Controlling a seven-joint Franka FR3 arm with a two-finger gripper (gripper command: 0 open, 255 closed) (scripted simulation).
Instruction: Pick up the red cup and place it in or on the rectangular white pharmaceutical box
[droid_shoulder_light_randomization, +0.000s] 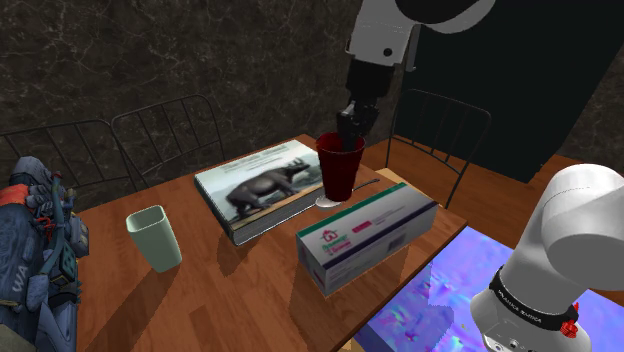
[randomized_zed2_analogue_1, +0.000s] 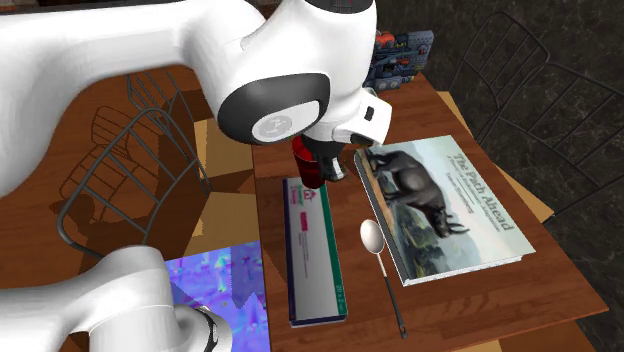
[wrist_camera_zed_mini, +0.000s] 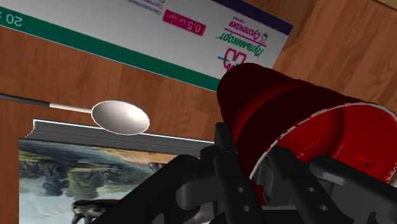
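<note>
1. Red cup (droid_shoulder_light_randomization: 340, 168) hangs pinched by its rim in the black end effector (droid_shoulder_light_randomization: 349, 124), one finger inside the wall and one outside. From where I stand it looks just clear of the desk (droid_shoulder_light_randomization: 250, 290), between the book (droid_shoulder_light_randomization: 262, 186) and one end of the white box (droid_shoulder_light_randomization: 366, 236).
2. A pinch on one side of the rim is a thin hold. I'd guess the cup could swing or slip if the arm moves briskly.
3. The spoon (randomized_zed2_analogue_1: 371, 236) lies between the book and the box, near the likely path, so a low carry could clip it.
4. The box top is long and narrow. Set down off-centre or tilted, the cup may topple off its edge.
5. The pale green cup (droid_shoulder_light_randomization: 155, 237) stands well apart, so there's no risk there.
</note>
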